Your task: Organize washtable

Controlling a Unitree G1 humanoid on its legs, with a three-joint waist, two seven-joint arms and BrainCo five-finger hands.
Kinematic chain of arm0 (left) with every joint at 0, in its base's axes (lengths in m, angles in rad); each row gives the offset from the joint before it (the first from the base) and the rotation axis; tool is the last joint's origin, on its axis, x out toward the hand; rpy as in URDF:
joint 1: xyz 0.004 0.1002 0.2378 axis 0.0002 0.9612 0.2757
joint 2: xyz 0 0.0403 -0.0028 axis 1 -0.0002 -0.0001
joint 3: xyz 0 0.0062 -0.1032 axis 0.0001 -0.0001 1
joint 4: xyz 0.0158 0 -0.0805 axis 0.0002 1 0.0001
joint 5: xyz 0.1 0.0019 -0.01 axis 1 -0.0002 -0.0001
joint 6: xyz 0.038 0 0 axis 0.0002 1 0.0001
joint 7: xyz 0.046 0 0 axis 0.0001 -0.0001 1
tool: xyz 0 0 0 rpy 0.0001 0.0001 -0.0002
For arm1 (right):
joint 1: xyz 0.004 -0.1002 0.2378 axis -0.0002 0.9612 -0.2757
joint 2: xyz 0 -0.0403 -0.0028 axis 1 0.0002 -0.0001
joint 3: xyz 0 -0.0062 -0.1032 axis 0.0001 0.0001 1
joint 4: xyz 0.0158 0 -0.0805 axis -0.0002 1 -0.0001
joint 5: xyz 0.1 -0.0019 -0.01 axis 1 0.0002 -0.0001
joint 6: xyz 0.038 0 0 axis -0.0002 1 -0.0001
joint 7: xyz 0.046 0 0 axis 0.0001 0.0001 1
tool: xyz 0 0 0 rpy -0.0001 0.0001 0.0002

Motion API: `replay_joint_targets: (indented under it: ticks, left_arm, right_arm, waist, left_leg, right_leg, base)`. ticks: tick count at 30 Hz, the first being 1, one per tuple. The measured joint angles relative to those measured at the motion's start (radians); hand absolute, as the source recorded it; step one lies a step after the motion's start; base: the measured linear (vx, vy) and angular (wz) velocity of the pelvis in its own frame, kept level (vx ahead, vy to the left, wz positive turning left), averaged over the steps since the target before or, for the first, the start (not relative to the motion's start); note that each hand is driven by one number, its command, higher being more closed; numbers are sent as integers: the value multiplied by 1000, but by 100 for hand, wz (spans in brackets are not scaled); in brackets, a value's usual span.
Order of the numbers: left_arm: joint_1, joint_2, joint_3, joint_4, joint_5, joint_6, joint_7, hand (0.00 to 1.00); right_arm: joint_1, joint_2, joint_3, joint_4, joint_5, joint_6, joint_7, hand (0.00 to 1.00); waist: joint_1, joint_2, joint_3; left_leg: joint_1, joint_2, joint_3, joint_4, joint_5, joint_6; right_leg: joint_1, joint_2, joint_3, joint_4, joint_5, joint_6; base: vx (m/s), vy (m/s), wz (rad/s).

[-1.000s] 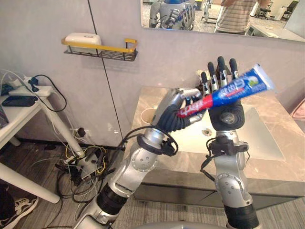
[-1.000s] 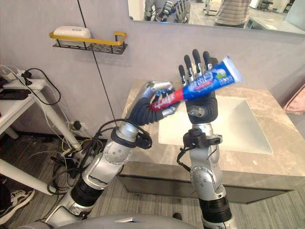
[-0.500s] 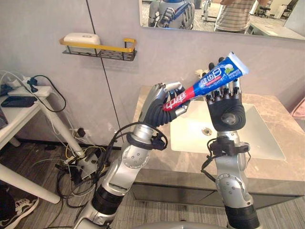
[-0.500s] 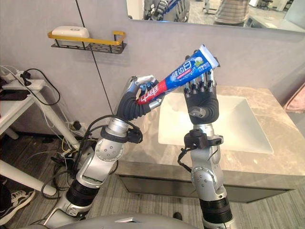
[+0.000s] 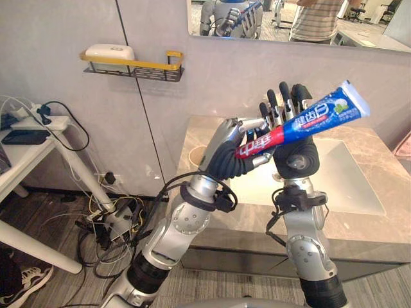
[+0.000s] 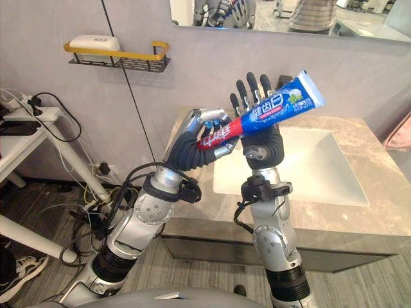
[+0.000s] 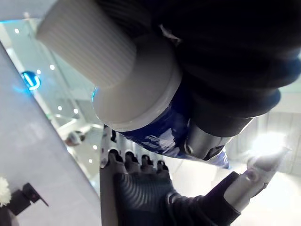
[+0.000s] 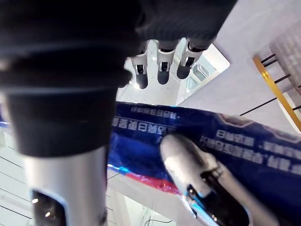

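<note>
A blue and red toothpaste tube (image 5: 302,122) slants up to the right in the air above the marble washtable (image 5: 379,199). My left hand (image 5: 225,154) is shut on its red cap end; the white ribbed cap (image 7: 87,44) shows close in the left wrist view. My right hand (image 5: 297,157) stands upright behind the tube's middle with its fingers (image 8: 162,70) straight. The tube (image 8: 263,150) lies across its palm, with a silver dark-tipped digit in front of it.
A white sink basin (image 5: 350,183) is set in the washtable. A yellow-railed wall shelf (image 5: 151,65) carries a white soap box (image 5: 110,51). A mirror (image 5: 334,29) hangs above. A white side table (image 5: 29,144) and floor cables (image 5: 106,224) lie left. A round cup (image 5: 199,154) stands by the counter's left edge.
My left hand has come down and flattened the tube's slant after raising it steeply half a second ago. The right hand has shifted slightly left, fingers still straight.
</note>
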Motion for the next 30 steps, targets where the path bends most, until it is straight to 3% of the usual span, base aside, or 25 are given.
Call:
replay_joint_targets:
  ticks: [9, 10, 30]
  left_arm:
    - [-3, -4, -57, 6, 0, -7, -14, 100]
    - [-3, -5, -58, 7, 0, -7, -14, 100]
    - [-10, -24, -93, 83, -37, -9, -5, 100]
  right_arm:
    - [24, 3, 18, 0, 0, -8, -4, 0]
    - [24, 3, 18, 0, 0, -11, -7, 100]
    - [30, 5, 7, -1, -2, -30, -44, 100]
  waist:
    - [-1, 0, 0]
    - [-1, 0, 0]
    - [0, -1, 0]
  left_leg:
    - [-1, 0, -2, 0, 0, 0]
    - [-1, 0, -2, 0, 0, 0]
    - [-2, 0, -1, 0, 0, 0]
  right_leg:
    - [0, 0, -2, 0, -1, -1]
    - [0, 0, -2, 0, -1, -1]
    - [-2, 0, -1, 0, 0, 0]
  base:
    - [0, 0, 0]
    - [0, 0, 0]
    - [0, 0, 0]
